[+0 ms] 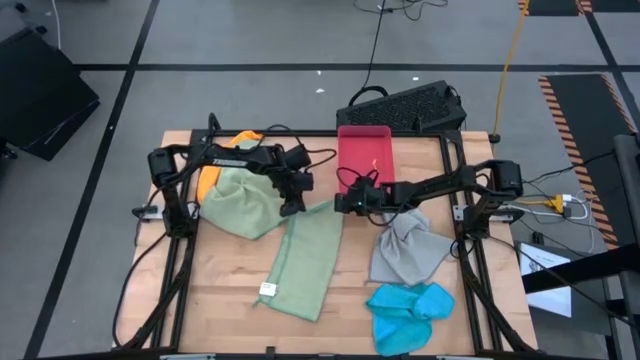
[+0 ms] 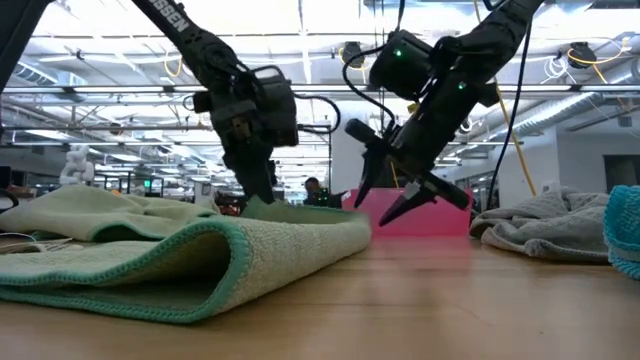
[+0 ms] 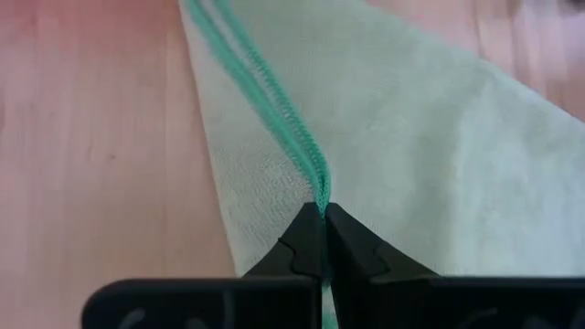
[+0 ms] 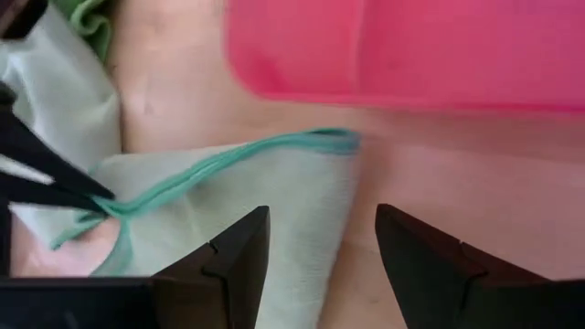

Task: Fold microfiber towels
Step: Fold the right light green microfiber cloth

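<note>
Wood table [image 1: 230, 300]: left pincer [image 1: 290, 207] pinches sage towel [image 1: 305, 262] edge; right pincer [image 1: 343, 204] open just beside.

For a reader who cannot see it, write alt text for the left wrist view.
The left gripper is shut on the teal-stitched edge of the pale sage green towel, which lies folded on the wooden table.
</note>
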